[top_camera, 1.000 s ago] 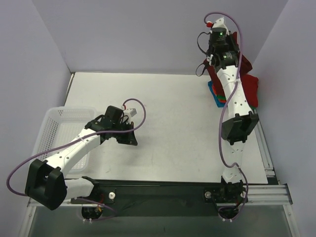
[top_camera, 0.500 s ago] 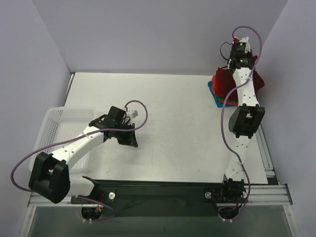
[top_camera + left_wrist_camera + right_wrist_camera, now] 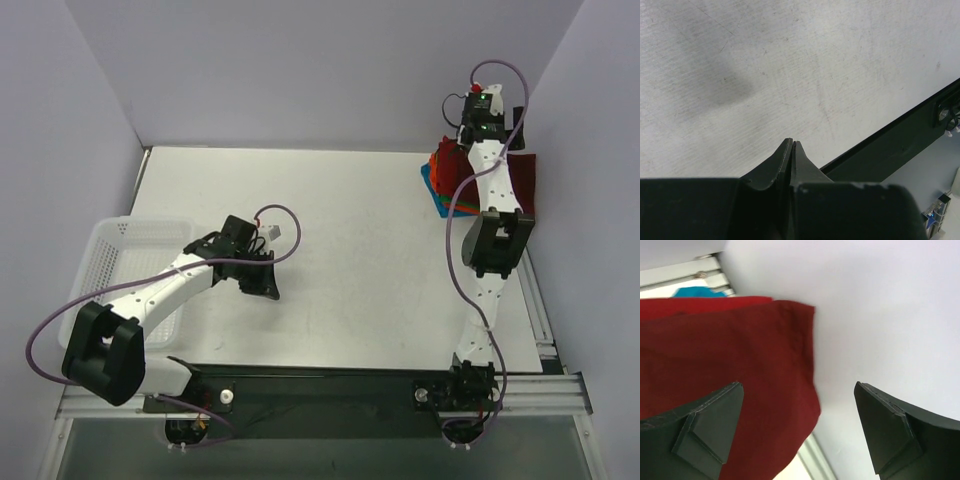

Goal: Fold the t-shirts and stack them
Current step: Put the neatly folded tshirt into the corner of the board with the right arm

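Note:
A stack of folded t-shirts [image 3: 447, 190] lies at the table's far right, showing blue, green, orange and bright red edges. The dark maroon t-shirt [image 3: 523, 181] lies on top of it, against the right wall. My right gripper [image 3: 486, 112] hovers over the stack's far end. In the right wrist view this gripper [image 3: 800, 425] is open and holds nothing, with the maroon shirt [image 3: 735, 360] below its left finger [image 3: 710, 420]. My left gripper [image 3: 262, 285] is shut and empty, low over bare table left of centre; its tips [image 3: 791, 143] meet.
A white mesh basket [image 3: 118, 262] stands at the left edge, beside the left arm. The purple side wall [image 3: 880, 315] is close to the right gripper. A black rail [image 3: 890, 145] runs along the table's near edge.
My right gripper has opened and let go of the maroon shirt, which now lies flatter on the stack. The left arm has hardly moved.

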Robot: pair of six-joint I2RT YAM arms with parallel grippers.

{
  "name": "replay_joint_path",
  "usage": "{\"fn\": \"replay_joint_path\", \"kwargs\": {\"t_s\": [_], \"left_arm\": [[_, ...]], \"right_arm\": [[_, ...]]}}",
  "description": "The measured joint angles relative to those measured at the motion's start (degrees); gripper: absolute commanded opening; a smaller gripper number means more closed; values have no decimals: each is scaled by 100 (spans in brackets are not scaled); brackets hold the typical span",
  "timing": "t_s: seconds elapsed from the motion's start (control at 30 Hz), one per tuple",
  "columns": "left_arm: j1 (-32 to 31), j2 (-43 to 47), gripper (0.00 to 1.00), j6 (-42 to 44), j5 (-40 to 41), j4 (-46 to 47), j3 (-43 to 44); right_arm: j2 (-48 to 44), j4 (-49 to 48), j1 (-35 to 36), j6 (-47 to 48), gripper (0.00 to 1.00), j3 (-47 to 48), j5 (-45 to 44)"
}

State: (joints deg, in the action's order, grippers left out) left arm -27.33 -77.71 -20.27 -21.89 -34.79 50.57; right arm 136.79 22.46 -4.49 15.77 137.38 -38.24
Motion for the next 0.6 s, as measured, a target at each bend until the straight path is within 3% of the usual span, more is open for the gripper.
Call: {"fn": "replay_joint_path", "kwargs": {"t_s": [0.2,0.6], "left_arm": [[0,50,8,0,24,0,0],[46,990,11,0,457,-22,0]], "right_arm": [[-1257,111,562,-686,100,-1373,249],[-5482,201,2522,-2621,100,-5171,872]]}}
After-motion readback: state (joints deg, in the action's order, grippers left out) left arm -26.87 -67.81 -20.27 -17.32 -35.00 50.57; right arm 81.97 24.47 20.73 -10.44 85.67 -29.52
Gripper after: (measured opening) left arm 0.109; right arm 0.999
